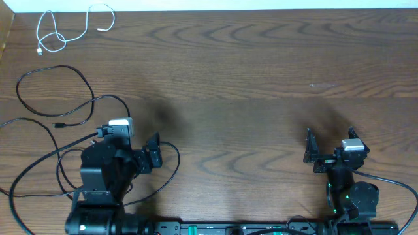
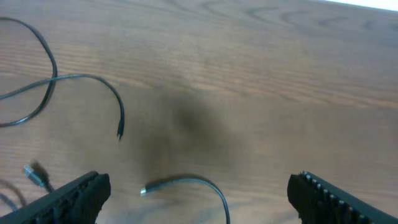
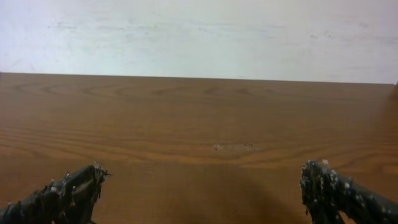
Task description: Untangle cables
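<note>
A thin white cable [image 1: 65,29] lies in loose loops at the table's far left corner. One black cable [image 1: 55,91] forms a loop on the left, and another black cable [image 1: 39,153] curves around the left arm's base. My left gripper [image 1: 155,151] is open and holds nothing. In the left wrist view a black cable end with a small plug [image 2: 144,190] lies on the wood between the fingers [image 2: 81,193], touching neither. A second cable tip [image 2: 119,130] lies farther off. My right gripper [image 1: 309,147] is open over bare wood [image 3: 202,186], with no cable near it.
The wooden table [image 1: 261,78] stretches between the two arms. Its far edge meets a white wall [image 3: 199,31]. A small pale scuff [image 3: 233,147] marks the wood ahead of the right gripper. Another plug [image 2: 34,174] lies at the left of the left wrist view.
</note>
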`<state>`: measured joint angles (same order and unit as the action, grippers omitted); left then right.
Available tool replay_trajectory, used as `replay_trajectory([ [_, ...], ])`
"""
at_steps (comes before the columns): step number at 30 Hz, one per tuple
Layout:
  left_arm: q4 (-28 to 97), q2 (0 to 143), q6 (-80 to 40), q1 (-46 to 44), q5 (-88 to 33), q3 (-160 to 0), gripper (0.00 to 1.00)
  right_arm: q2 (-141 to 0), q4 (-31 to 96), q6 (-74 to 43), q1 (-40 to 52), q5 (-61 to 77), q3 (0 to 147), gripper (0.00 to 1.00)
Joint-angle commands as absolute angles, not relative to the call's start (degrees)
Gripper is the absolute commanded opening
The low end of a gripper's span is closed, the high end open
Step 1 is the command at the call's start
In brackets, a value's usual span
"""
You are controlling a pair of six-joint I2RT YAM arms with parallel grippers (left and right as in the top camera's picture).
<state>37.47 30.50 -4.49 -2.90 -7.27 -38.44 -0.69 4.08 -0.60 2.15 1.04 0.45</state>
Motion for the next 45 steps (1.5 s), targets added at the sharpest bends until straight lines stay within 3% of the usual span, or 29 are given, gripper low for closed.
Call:
replay_trajectory([
  [1, 30.5, 27.2, -5.0, -2.8, -6.4, -32.5, 0.96, -0.4, 4.3, 0.1, 2.3, 0.6, 0.3, 0.99],
  [15, 25.2, 15.9, -5.0, -2.8, -3.4, -18.1, 0.98, -0.4, 4.3, 0.1, 2.3, 0.6, 0.3, 0.99],
  [28, 4.7, 11.5, -5.0, -2.3, -2.1, -6.3, 0.98, -0.4, 4.3, 0.1, 2.3, 0.6, 0.3, 0.99],
  [45, 3.7, 1.3, -5.0, 0.3, -2.1, -2.0, 0.98, -0.4, 4.3, 0.1, 2.3, 0.6, 0.3, 0.99],
])
